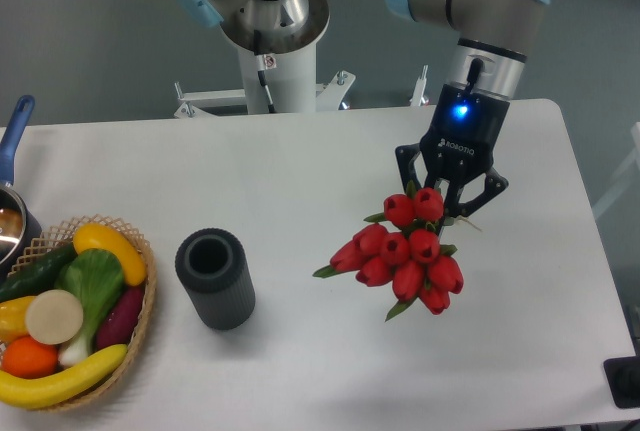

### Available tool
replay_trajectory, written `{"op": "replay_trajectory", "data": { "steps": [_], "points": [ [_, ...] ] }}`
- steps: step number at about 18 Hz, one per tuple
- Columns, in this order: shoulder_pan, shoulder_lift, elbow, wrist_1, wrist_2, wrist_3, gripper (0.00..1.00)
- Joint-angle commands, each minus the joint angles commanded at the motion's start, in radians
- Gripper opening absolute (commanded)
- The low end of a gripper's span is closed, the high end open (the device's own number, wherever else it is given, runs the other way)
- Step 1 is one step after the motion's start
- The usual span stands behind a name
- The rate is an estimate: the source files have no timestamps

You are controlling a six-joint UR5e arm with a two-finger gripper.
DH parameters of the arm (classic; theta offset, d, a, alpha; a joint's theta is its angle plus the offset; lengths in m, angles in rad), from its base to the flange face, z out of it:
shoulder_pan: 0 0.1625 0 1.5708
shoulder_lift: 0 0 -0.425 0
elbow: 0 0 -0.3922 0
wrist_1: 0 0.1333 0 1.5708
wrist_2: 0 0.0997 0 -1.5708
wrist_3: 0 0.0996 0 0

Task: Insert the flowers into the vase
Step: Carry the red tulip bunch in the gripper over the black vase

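The flowers (405,256), a bunch of red tulip buds with green leaves, hang tilted from my gripper (449,201) at the right of the table. The gripper is shut on their stems, which are hidden behind the buds. The bunch looks lifted off the white table, buds pointing down and towards the front left. The vase (214,277), a short dark grey cylinder with a round hole at its top, stands upright at the left of centre, well to the left of the flowers and apart from them.
A wicker basket (140,311) of fruit and vegetables sits at the front left edge. A metal pot with a blue handle (14,136) is at the far left. The robot base (270,61) stands behind the table.
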Motion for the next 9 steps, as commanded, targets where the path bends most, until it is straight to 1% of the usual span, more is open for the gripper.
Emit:
{"op": "replay_trajectory", "data": {
  "steps": [4, 9],
  "points": [
    [-0.021, 0.000, 0.000, 0.002, -0.110, -0.003, 0.27],
    [-0.067, -0.005, -0.015, 0.003, -0.298, 0.003, 0.27]
  ]
}}
